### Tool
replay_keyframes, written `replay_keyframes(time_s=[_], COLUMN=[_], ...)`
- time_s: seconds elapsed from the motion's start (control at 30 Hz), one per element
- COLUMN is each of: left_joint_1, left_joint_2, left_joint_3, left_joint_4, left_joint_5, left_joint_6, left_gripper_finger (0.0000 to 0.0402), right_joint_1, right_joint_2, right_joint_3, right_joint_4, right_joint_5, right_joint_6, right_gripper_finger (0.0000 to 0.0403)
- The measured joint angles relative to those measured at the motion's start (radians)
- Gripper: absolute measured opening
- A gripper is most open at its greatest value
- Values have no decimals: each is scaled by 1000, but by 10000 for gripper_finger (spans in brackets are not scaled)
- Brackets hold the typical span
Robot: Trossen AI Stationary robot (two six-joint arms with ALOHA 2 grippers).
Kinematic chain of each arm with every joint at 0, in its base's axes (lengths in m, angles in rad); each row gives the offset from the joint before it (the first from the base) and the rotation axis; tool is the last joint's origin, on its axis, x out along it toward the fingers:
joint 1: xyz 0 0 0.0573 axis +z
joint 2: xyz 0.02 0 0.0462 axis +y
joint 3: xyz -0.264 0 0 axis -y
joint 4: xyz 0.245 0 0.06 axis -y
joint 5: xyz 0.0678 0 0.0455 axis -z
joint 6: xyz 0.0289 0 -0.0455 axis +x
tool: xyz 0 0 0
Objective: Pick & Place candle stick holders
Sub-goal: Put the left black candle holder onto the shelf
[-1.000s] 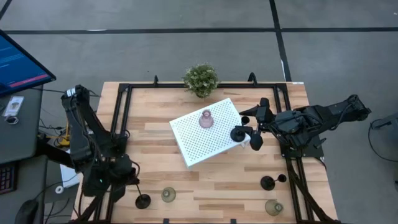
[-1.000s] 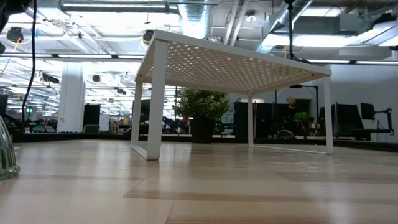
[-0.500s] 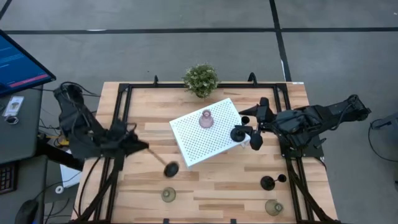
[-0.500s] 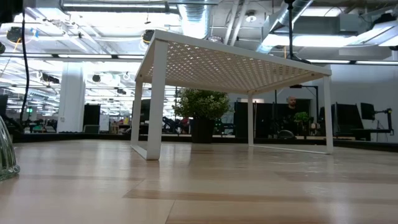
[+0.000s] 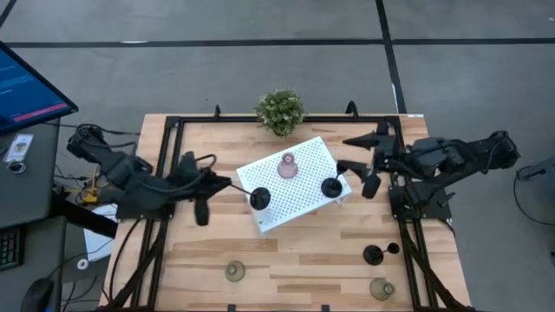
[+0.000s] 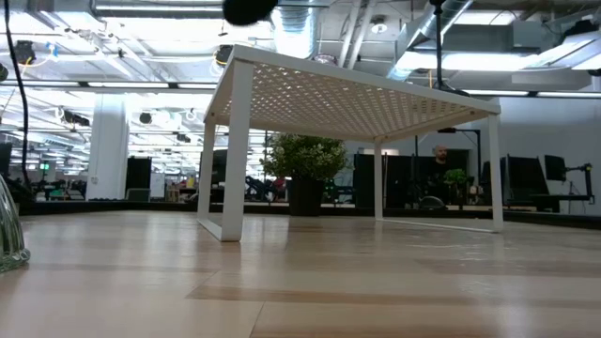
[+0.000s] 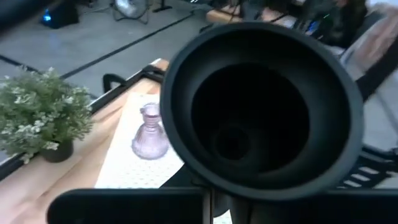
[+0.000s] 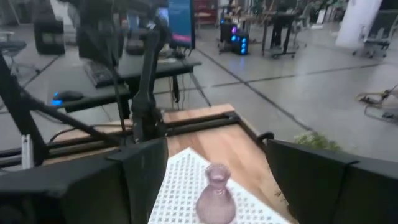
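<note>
My left gripper reaches in from the table's left and is shut on a black candle stick holder above the near left corner of the white perforated tray. In the left wrist view the holder's hollow round candle cup fills much of the picture. On the tray stand a pink holder and a second black holder, each on its base. My right gripper hangs open by the tray's right end, touching nothing. The pink holder shows beyond its fingers. My left gripper pinches the black holder's thin stem between its two fingers, coming nearly level from the table's left. The holder is lifted clear and tipped on its side, with the candle cup's open top toward the wrist camera; the stem's far end is hidden behind the cup.
A potted plant stands at the table's far edge behind the tray. Near the front edge stand an olive holder, a black holder and another olive holder. Bare wood lies between the tray and these.
My left gripper has lifted the black holder off the table's near left corner and carried it up and toward the tray, turning as it went. The holder has tipped from upright onto its side. My right gripper has drawn up and back from the black holder on the tray.
</note>
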Motion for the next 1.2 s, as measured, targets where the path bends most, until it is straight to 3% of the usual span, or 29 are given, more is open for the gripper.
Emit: replay_keyframes(time_s=[0.23,0.37,0.7,0.93,1.2], left_joint_1=[145,186,197,236,244], left_joint_2=[122,203,335,400,431], left_joint_3=[1,77,358,378,378], left_joint_4=[42,48,-156,-218,-232], left_joint_5=[168,279,301,411,417], left_joint_6=[7,30,100,100,123], left_gripper_finger=[13,13,13,13,13], right_joint_1=[0,0,0,0,0], right_joint_2=[-34,-43,-42,-42,-42], right_joint_3=[28,28,27,27,27], right_joint_4=[-9,-36,-59,-65,-64], right_joint_5=[10,29,29,29,29], right_joint_6=[-38,-38,-36,-28,-28], right_gripper_finger=[265,265,265,265,265])
